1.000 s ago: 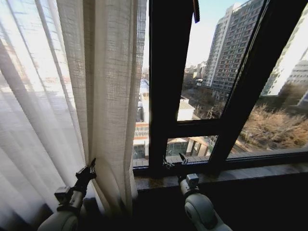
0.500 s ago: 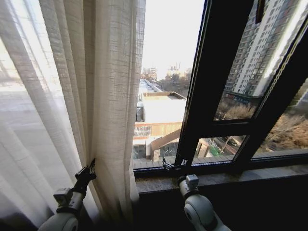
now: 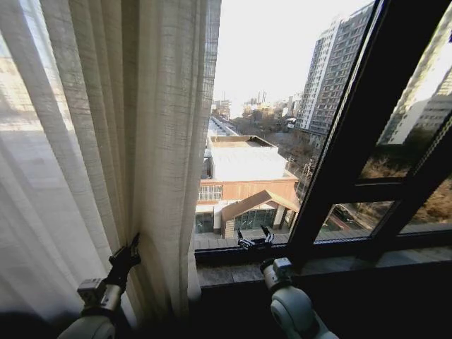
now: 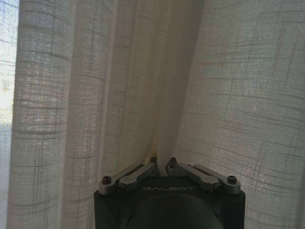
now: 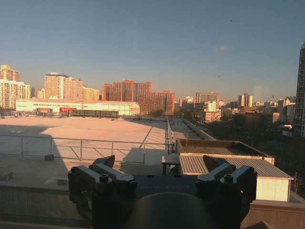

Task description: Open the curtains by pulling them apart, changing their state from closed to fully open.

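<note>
The curtains (image 3: 106, 141) hung bunched on the left side of the window. The left gripper (image 3: 130, 248) pinched a fold of them low down, fingers (image 4: 143, 171) clenched. The right gripper (image 3: 256, 239) waited by the window sill (image 3: 339, 263), fingers spread apart, holding nothing.

Sheer, coarse-woven matt cloth curtains (image 3: 106, 141); glossy dark window frame (image 3: 353, 148).
</note>
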Tool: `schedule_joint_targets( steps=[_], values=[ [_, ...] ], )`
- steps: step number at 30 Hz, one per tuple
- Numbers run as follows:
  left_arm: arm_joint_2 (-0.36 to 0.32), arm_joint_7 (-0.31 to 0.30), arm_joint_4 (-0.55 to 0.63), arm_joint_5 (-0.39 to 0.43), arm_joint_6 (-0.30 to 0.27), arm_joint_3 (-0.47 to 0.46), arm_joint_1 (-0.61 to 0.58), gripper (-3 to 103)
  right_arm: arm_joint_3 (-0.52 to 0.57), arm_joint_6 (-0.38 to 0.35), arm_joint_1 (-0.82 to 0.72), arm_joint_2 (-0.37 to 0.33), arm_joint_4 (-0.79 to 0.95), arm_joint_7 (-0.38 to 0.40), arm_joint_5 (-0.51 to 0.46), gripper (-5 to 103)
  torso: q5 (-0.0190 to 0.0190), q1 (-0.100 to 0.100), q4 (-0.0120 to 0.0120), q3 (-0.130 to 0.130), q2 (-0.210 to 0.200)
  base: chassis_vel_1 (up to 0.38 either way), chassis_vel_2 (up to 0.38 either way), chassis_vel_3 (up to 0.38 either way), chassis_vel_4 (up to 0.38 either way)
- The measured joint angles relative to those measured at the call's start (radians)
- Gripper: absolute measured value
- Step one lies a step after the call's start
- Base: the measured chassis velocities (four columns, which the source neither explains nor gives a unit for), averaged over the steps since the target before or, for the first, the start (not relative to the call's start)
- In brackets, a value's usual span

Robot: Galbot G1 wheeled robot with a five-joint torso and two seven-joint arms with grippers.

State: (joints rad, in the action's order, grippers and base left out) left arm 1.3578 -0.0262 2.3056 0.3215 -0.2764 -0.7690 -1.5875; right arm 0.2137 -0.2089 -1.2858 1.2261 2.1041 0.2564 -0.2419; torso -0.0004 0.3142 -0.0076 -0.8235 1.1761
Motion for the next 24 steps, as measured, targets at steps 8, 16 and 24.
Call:
schedule_joint_targets(
  steps=[8,16,24],
  values=[
    [0.000,-0.007,0.008,0.005,0.000,-0.018,-0.001,0,-0.004,-0.001,0.003,-0.001,-0.001,0.000,0.000,100,0.0011,0.000,-0.0003,0.000,0.000,-0.022,-0.033,0.024,0.023],
    [0.017,-0.087,-0.036,0.048,0.001,-0.160,0.024,0,0.000,-0.001,-0.002,-0.005,-0.018,-0.002,-0.001,100,0.0002,0.000,0.0001,0.000,0.000,0.000,0.000,0.000,0.000],
    [0.016,-0.239,-0.141,0.106,-0.001,-0.382,0.062,0,-0.002,0.000,0.014,-0.010,-0.035,-0.005,-0.005,100,0.0008,0.000,-0.0002,0.000,0.000,0.000,0.000,0.000,0.000]
  ],
)
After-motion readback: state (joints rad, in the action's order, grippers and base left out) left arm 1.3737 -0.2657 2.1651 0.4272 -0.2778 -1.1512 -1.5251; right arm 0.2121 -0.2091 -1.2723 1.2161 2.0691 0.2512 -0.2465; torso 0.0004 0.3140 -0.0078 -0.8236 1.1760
